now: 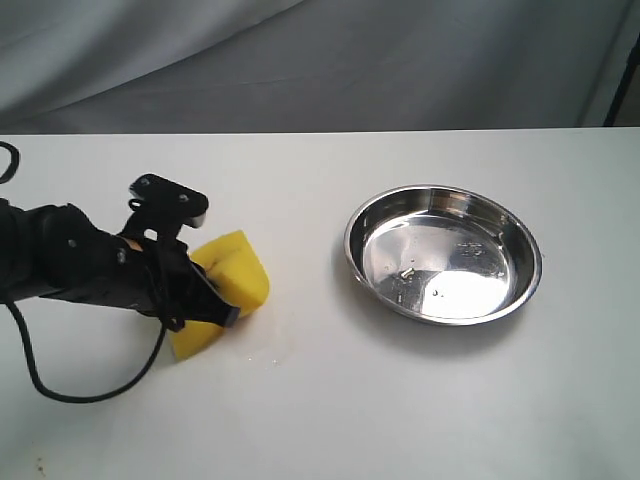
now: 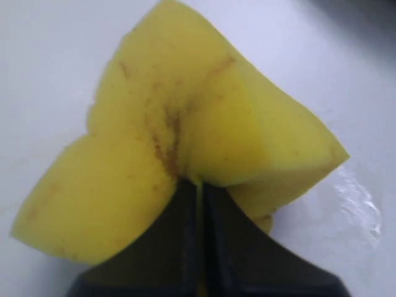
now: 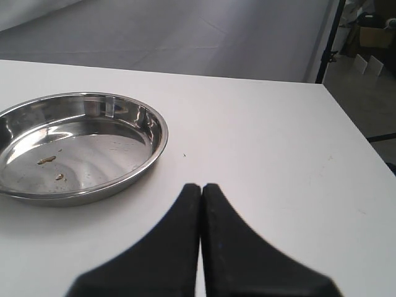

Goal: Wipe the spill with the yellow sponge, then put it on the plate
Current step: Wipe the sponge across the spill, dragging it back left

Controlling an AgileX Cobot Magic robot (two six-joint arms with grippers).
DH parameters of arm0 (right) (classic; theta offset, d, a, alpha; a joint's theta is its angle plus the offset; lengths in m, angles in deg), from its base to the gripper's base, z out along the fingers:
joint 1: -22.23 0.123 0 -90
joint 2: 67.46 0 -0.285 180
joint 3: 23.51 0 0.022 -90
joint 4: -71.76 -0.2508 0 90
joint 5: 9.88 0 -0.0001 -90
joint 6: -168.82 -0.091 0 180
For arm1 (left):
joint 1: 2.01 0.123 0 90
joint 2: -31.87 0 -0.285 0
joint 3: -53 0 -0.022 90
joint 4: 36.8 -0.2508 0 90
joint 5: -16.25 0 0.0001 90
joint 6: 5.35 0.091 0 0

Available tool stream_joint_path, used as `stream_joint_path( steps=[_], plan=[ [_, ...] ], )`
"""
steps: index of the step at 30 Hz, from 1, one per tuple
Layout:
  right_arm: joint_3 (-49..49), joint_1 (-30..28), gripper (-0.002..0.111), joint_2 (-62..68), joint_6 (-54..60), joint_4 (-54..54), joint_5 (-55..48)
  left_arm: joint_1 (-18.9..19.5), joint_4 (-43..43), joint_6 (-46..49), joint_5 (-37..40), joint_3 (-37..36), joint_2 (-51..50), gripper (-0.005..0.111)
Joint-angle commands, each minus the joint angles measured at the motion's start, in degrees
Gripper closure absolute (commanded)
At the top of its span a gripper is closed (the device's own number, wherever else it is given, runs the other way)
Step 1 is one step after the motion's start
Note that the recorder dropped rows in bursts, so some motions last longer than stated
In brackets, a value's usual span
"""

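Observation:
The yellow sponge (image 1: pixel 238 275) (image 2: pixel 179 130) is squeezed into a fold on the white table at the left, brownish marks along its crease. My left gripper (image 1: pixel 208 300) (image 2: pixel 199 185) is shut on it, its dark fingers pinching the sponge's middle. A faint wet sheen (image 2: pixel 359 204) lies on the table beside the sponge; no amber puddle of spill shows. The steel plate (image 1: pixel 520 295) (image 3: pixel 158 139) sits to the right, holding only a few small specks. My right gripper (image 3: pixel 201 187) is shut with nothing in it, held up off the table; it is out of the exterior view.
A black cable (image 1: pixel 60 385) loops on the table below the left arm. Grey cloth (image 1: pixel 320 60) hangs behind the table's far edge. The table's right edge (image 3: pixel 349 142) drops to the floor.

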Motion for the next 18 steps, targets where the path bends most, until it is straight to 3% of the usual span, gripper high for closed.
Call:
stream_joint_path(
  steps=[1, 6, 10, 18],
  plan=[
    [-0.2, 0.1, 0.108, -0.4, -0.3, 0.4, 0.2, 7.9, -0.1, 1.5, -0.2, -0.3, -0.8, 0.107],
    [-0.2, 0.1, 0.108, -0.4, -0.3, 0.4, 0.2, 16.0, -0.1, 1.5, -0.6, -0.3, -0.8, 0.107],
    [-0.2, 0.1, 0.108, -0.4, -0.3, 0.4, 0.2, 20.4, -0.1, 1.5, -1.7, -0.3, -0.8, 0.107],
    [-0.2, 0.1, 0.108, -0.4, -0.3, 0.4, 0.2, 21.2, -0.3, 1.5, -6.5, -0.3, 3.8, 0.107]
  ],
)
